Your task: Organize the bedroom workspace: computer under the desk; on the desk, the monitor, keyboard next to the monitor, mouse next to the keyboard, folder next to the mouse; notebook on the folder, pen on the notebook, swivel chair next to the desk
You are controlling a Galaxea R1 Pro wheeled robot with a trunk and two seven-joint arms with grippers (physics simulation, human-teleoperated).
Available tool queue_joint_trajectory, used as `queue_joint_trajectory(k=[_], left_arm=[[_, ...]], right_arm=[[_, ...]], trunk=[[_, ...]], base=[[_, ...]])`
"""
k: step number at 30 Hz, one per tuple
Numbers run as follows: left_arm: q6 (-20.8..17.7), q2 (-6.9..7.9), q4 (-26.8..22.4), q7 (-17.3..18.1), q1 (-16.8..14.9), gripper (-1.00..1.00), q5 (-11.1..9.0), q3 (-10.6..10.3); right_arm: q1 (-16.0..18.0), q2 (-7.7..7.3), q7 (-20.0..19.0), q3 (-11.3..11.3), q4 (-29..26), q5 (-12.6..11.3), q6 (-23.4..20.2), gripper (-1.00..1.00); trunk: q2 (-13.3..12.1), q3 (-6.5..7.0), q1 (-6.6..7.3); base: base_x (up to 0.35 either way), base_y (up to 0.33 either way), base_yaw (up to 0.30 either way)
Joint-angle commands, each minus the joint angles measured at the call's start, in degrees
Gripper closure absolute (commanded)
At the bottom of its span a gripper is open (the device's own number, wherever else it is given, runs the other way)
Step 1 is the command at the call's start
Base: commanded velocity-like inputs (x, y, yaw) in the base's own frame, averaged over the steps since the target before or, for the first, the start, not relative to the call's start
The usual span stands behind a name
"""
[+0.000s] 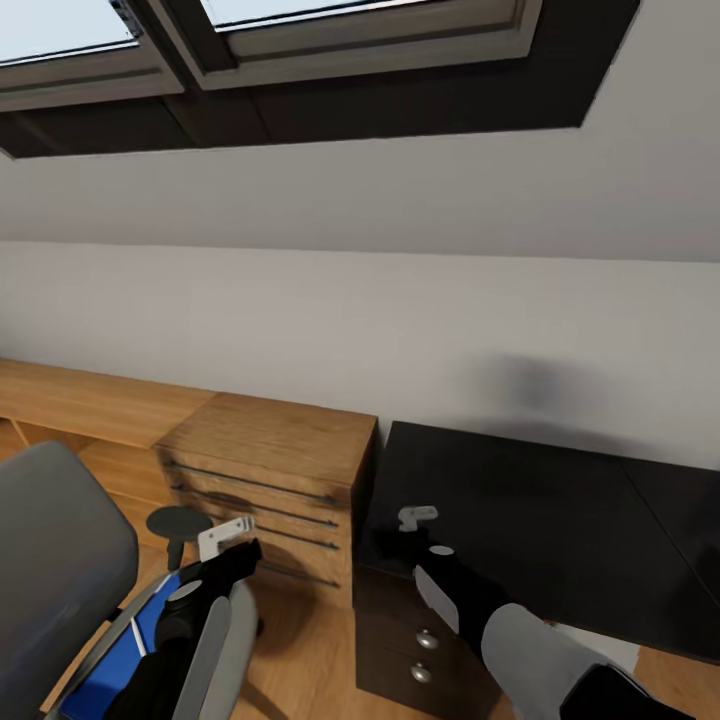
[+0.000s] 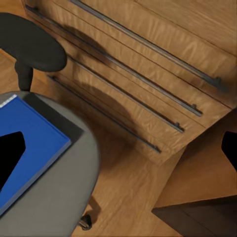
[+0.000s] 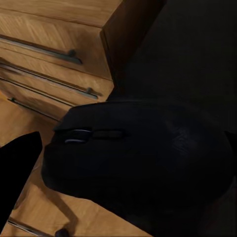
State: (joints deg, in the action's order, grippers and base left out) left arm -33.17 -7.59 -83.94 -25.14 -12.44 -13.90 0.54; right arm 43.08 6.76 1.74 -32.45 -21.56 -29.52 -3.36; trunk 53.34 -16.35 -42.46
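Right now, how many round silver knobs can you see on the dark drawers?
2: one knob on the upper visible drawer, another knob just below it. The right arm may hide more.

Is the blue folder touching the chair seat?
Touching. The left wrist view shows the folder lying flat on the grey chair seat, its edge resting against the cushion with no gap.

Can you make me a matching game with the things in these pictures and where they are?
Things:
1. mouse
2. folder
3. wooden drawer chest
4. desk

Places:
A. lying on the swivel chair seat
B. between the right gripper's fingers
C. standing just left of the desk
D. against the wall, black top bare

Pairs: 1-B, 2-A, 3-C, 4-D
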Motion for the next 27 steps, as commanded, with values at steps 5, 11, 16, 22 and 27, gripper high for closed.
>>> queue_joint_trajectory(k=[5,11,16,22,27], left_arm=[[-0.32,-0.23,-3.36,-0.59,-0.04,-1.00,-0.62,-1.40],[-0.36,-0.48,-4.09,-0.68,-0.04,-1.00,-0.64,-1.64],[-0.40,-0.49,-4.12,-0.69,-0.04,-1.00,-0.67,-1.67],[-0.40,-0.49,-4.09,-0.70,-0.04,-1.00,-0.67,-1.68],[-0.40,-0.49,-4.05,-0.70,-0.04,-1.00,-0.67,-1.68]], right_arm=[[1.75,0.00,-0.38,-0.29,2.01,-0.68,-3.10,1.00],[2.12,-0.12,-0.25,-0.12,2.22,-0.87,-4.73,1.00],[2.11,-0.04,-0.23,-0.08,2.13,-0.89,-4.90,1.00],[2.13,0.03,1.81,0.09,1.81,-0.94,-5.26,1.00],[2.11,0.21,8.31,0.17,1.69,-1.04,-5.47,1.00]], trunk=[[1.26,-0.61,-0.67],[3.66,-1.69,-1.99],[5.67,-2.59,-3.09],[8.08,-3.67,-4.41],[10.08,-4.56,-5.51]], base=[[0.017,0.012,0.000],[0.001,0.001,0.000],[0.000,0.000,0.000],[0.000,0.000,0.000],[0.000,0.000,0.000]])
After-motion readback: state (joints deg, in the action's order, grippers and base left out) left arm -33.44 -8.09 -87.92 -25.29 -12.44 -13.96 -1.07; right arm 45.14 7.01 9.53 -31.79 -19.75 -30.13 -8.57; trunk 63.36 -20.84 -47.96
